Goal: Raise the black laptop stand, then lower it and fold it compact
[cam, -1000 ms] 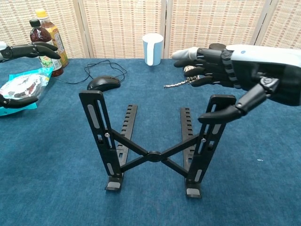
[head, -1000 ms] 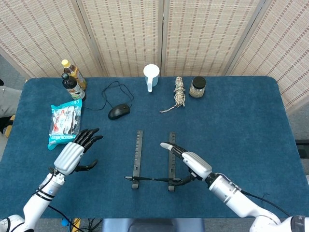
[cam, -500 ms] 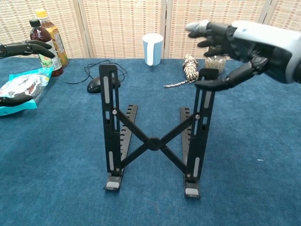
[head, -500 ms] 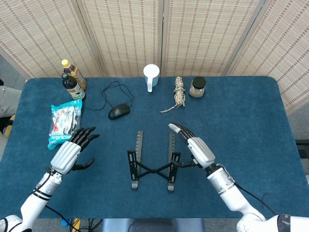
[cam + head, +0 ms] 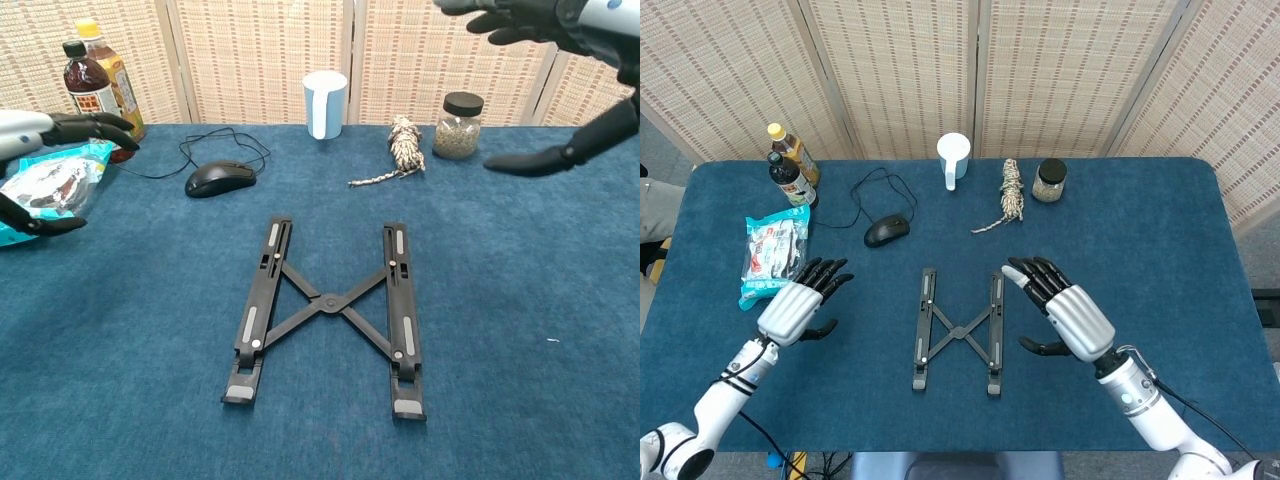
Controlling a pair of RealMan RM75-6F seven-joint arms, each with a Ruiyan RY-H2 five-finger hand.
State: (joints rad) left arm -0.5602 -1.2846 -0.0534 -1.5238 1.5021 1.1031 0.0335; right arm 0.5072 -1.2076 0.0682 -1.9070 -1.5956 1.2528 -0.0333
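Observation:
The black laptop stand [image 5: 958, 330] [image 5: 328, 305] lies flat on the blue table, its two rails parallel and joined by a crossed brace. My right hand [image 5: 1065, 308] [image 5: 560, 60] hovers to the right of the stand, open, fingers spread, touching nothing. Well to the left of the stand my left hand [image 5: 800, 300] [image 5: 45, 145] is open too, above the table near the snack bag, holding nothing.
A snack bag [image 5: 772, 255], two bottles [image 5: 790, 165] and a wired black mouse [image 5: 886, 231] sit at the left and back. A white cup [image 5: 953, 158], a coil of rope [image 5: 1011, 192] and a glass jar [image 5: 1048, 180] stand along the back.
The stand has dropped from raised upright to flat on the table. My right hand has let go of its right rail and lifted away to the right. The left hand barely moved.

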